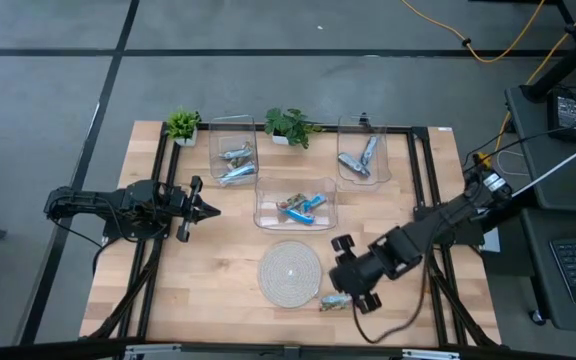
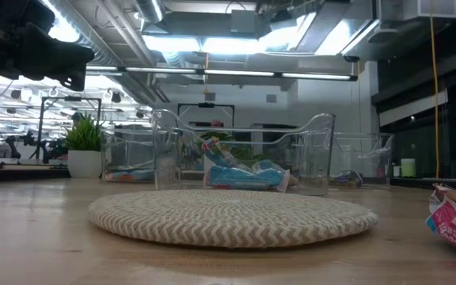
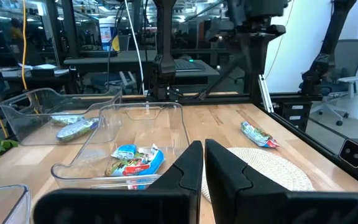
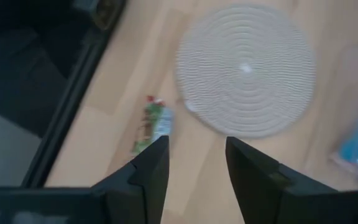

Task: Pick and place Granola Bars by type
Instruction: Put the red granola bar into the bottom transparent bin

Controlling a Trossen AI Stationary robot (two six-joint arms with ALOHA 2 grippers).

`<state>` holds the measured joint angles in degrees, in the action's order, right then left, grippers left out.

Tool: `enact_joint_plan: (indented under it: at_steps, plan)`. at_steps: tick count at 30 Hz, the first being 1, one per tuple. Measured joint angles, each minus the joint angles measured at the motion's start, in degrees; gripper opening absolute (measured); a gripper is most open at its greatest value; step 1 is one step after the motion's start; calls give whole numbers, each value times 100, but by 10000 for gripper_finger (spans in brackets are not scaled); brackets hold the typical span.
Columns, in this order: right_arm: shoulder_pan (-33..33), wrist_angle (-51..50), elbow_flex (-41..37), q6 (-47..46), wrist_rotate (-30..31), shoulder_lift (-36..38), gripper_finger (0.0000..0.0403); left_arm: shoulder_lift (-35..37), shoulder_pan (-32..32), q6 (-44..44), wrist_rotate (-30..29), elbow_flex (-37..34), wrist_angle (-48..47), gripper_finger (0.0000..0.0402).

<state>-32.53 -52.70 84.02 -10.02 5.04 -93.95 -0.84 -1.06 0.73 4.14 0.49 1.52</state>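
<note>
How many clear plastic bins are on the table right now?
3. One clear plastic bin at the back left, one at the back right, one in the centre, just behind the round woven mat. None looks hidden.

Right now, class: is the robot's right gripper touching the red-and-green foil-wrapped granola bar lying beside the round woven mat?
Apart. In the right wrist view the right gripper hangs open with bare wood showing between its fingers and the red-and-green granola bar, which lies by the round woven mat.

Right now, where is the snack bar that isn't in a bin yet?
In the high view, the loose red-and-green granola bar lies on the table's near edge, just right of the round woven mat, under the right gripper.
</note>
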Motion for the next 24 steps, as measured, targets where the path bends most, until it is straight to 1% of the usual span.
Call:
enact_joint_plan:
  at_steps: [4,9,17,24]
  plan:
    - [-326,61,-172,-11,-11,0,161,-1,0,1,-2,-2,0,11]
    - [-547,102,-389,-157,-15,-2,161,0,-1,0,-2,0,0,9]
    - [-639,686,-948,-148,-17,-4,161,-1,0,1,-2,-1,0,12]
    - [-634,1184,-1254,-335,-17,-7,161,-2,-2,0,-2,0,0,9]
